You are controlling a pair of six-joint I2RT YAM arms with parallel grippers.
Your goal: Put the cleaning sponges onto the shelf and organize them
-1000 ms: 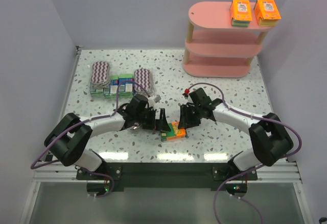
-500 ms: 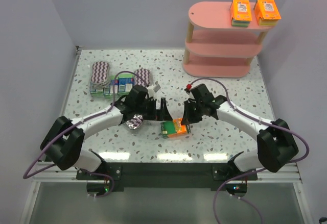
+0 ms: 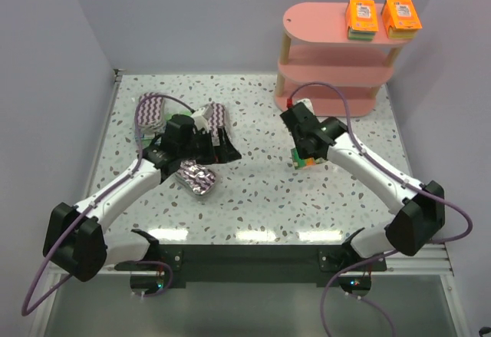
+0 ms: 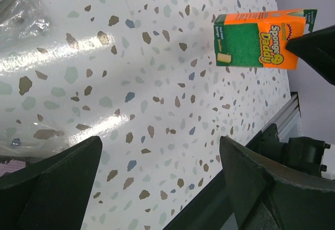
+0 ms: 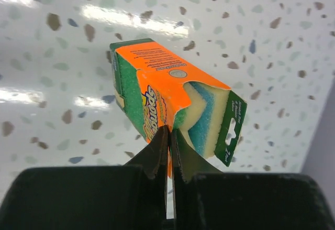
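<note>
My right gripper (image 3: 301, 153) is shut on the card edge of an orange sponge pack (image 3: 307, 161) and holds it above the table, in front of the pink shelf (image 3: 330, 61). In the right wrist view the jaws (image 5: 168, 146) pinch the pack (image 5: 157, 91). Two more orange packs (image 3: 361, 16) (image 3: 401, 16) lie on the top tier. My left gripper (image 3: 225, 143) is open and empty over the table; its view (image 4: 162, 183) shows the held pack (image 4: 259, 39). One purple zigzag pack (image 3: 198, 177) lies below my left arm, two more (image 3: 153, 109) (image 3: 217, 114) behind it. The blue-green boxes are hidden under my left arm.
The shelf's middle (image 3: 337, 72) and bottom (image 3: 322, 105) tiers hold nothing. The terrazzo table (image 3: 253, 191) ends in a metal rail at the near edge (image 3: 253, 237). Grey walls close in the left, back and right sides.
My right gripper has lifted the orange pack from the near middle of the table and carried it back and right, toward the shelf. My left arm has drawn back and left, open.
</note>
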